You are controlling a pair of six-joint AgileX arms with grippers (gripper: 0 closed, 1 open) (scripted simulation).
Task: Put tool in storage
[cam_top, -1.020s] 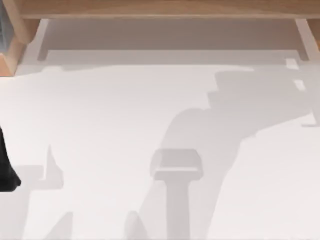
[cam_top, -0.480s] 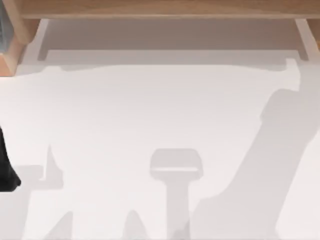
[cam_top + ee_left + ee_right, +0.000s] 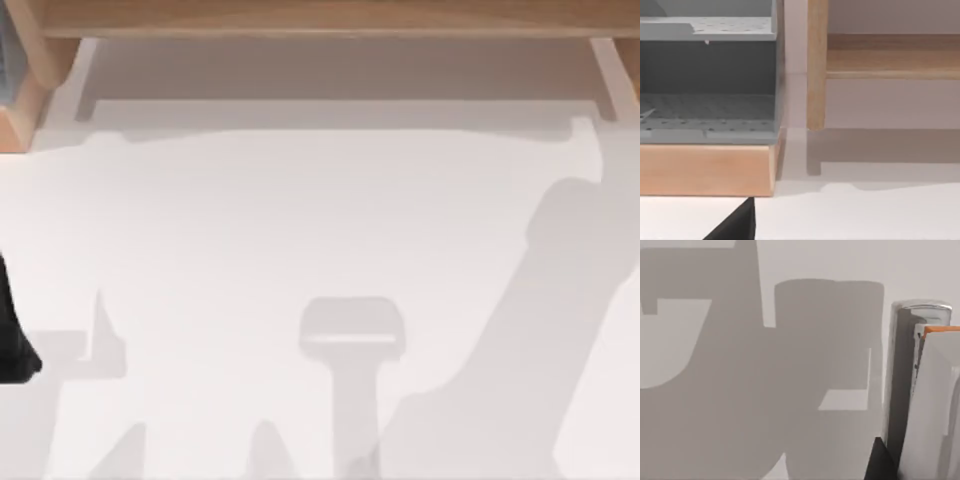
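Right gripper [image 3: 918, 355] hangs over the white table [image 3: 300, 220], seemingly pinching the tool [image 3: 900, 380] against its black finger [image 3: 935, 405]. Left arm [image 3: 12, 340] sits at the table's left edge, grip state unclear, facing grey storage shelves [image 3: 707, 80].

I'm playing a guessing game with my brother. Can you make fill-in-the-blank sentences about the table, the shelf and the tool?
1. The table is plain ___ under the grey shadows.
2. The grey shelf is dotted with tiny ___.
3. That shelf sits in a box made of ___.
4. In the top view, the dark left arm is at the table's ___ edge, while the silvery tool shows in the right wrist view.

Missing words: white; holes; wood; left
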